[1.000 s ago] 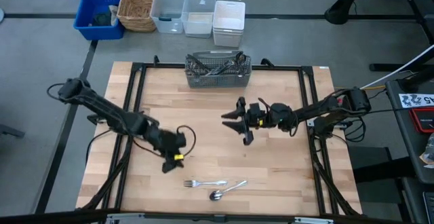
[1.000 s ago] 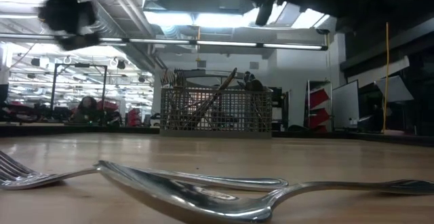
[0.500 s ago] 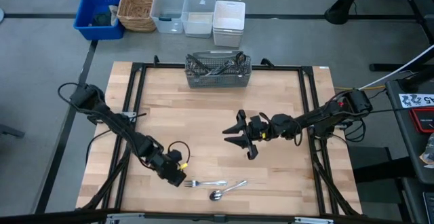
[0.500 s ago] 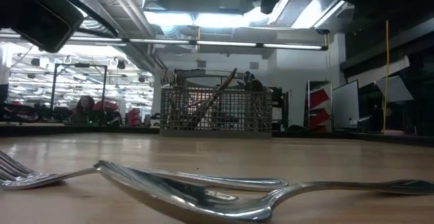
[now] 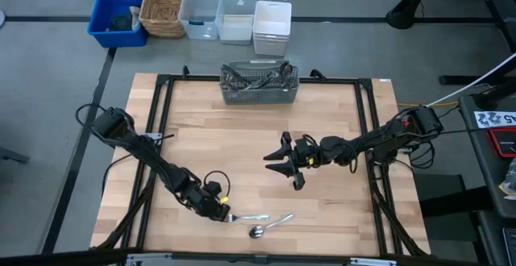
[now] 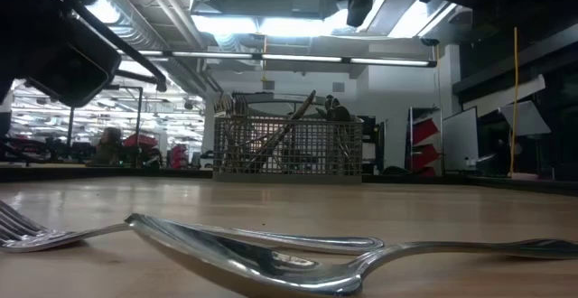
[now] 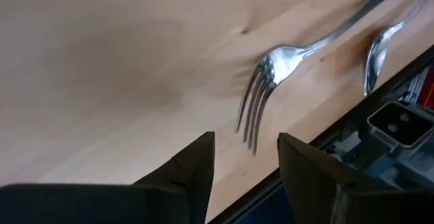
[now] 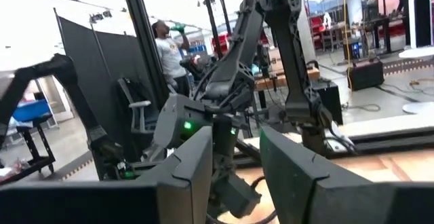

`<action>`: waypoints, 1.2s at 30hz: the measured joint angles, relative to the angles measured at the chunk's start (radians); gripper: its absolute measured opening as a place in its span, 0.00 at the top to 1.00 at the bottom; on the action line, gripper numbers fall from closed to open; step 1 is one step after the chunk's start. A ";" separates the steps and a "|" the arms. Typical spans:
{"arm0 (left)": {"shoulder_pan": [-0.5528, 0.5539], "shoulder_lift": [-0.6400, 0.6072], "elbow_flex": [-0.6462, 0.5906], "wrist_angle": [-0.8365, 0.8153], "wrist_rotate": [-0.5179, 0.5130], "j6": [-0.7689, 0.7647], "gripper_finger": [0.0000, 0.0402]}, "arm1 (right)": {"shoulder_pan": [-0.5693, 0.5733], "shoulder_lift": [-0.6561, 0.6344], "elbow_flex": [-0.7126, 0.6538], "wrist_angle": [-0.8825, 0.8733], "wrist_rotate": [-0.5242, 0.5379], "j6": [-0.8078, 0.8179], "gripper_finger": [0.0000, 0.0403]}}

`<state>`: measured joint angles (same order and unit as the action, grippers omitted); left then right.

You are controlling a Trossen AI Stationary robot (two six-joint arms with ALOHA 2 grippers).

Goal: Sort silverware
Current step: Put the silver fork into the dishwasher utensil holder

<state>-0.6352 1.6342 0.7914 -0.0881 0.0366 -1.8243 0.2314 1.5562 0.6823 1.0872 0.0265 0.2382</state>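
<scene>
Your left gripper (image 7: 244, 157) spread, empty — fork (image 7: 271, 81) lies just ahead on bench (image 5: 242, 137), near front edge, handle running away rightward toward spoon (image 5: 270, 226). Right gripper (image 5: 284, 163) spread, farther off — left arm nearer.

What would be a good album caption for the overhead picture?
Left gripper open beside a fork and spoon; right gripper waits open mid-table.
</scene>
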 joint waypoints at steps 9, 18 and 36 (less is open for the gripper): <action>0.001 0.048 0.000 0.031 -0.069 -0.026 0.65 | -0.001 0.000 0.000 -0.026 0.000 0.000 0.69; 0.002 0.048 0.000 0.030 -0.108 -0.004 0.93 | -0.001 0.000 0.000 -0.038 -0.011 0.000 0.69; 0.008 0.047 0.000 0.022 -0.001 -0.011 0.79 | -0.001 0.000 0.000 -0.044 -0.011 0.000 0.69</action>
<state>-0.6270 1.6814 0.7914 -0.0662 0.0357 -1.8356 0.2306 1.5562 0.6819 1.0428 0.0151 0.2382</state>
